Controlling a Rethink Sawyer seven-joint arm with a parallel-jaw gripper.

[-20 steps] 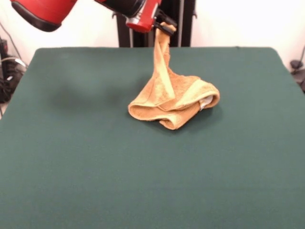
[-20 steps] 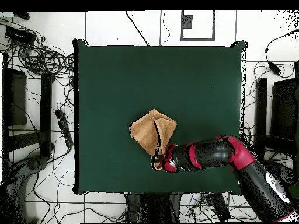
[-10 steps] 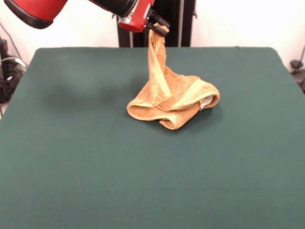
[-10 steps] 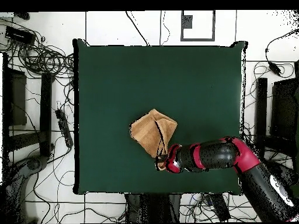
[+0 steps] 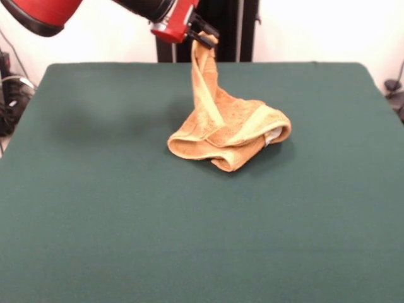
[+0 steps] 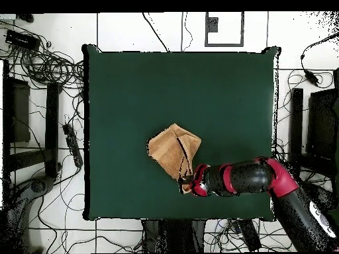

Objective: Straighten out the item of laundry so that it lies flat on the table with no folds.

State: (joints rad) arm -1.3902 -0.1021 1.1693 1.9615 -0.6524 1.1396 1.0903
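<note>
gripper [image 5: 203, 39] pinching towel [image 5: 230, 132] corner aloft, rest apparently bunched on table [image 5: 126, 208]

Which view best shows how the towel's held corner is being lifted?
The front view: the gripper holds a corner, drawing the towel up in a strip. Overhead, the towel looks like a flat crumpled patch.

Loose black cables [image 6: 43, 66] tangle across the white tiled floor [image 6: 152, 30] — a black power strip [image 6: 71, 145] lies among them, beside dark equipment racks [image 6: 16, 109].
</note>
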